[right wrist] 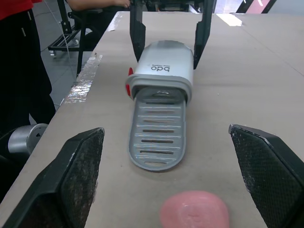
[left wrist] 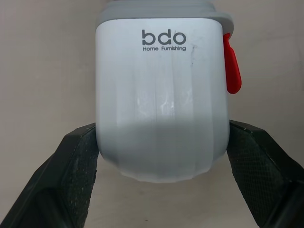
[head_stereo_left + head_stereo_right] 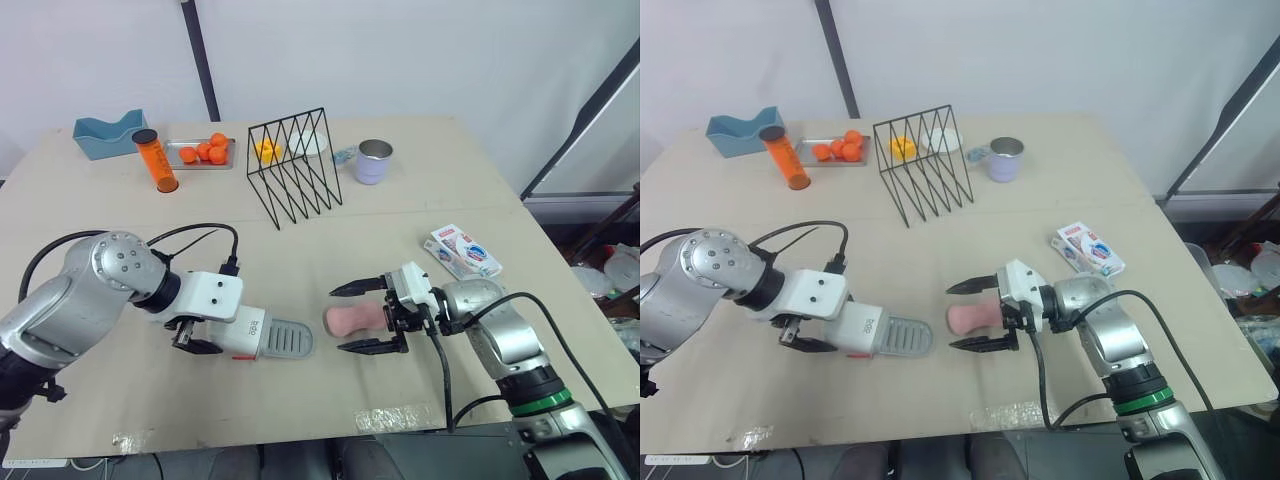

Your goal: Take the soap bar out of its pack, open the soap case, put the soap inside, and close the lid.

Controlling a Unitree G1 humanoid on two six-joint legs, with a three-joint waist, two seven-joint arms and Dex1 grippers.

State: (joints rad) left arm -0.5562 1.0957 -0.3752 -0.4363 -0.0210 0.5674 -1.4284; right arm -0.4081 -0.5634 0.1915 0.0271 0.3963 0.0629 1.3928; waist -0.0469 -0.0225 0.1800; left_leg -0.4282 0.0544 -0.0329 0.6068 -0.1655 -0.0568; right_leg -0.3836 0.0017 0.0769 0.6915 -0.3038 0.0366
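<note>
Between the black fingers of the right gripper [image 3: 338,320], which stand wide apart, the pink soap bar [image 3: 356,320] lies on the table [image 3: 400,220], out of its pack. Just beside it, toward the robot's left, is the soap case [image 1: 164,71]. Its grey tray [image 1: 159,142] is slid out toward the soap, and the left gripper [image 2: 161,130] is clamped on the white shell [image 2: 161,90]. Near the table's right edge lies the soap pack [image 3: 462,250].

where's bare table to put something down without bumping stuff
Bare table lies between the wire rack and the soap, and left, in front of the orange tube. Crowded: the back row by the cup, and the front, where the left end effector grips the soap case and the right end effector straddles the soap.
</note>
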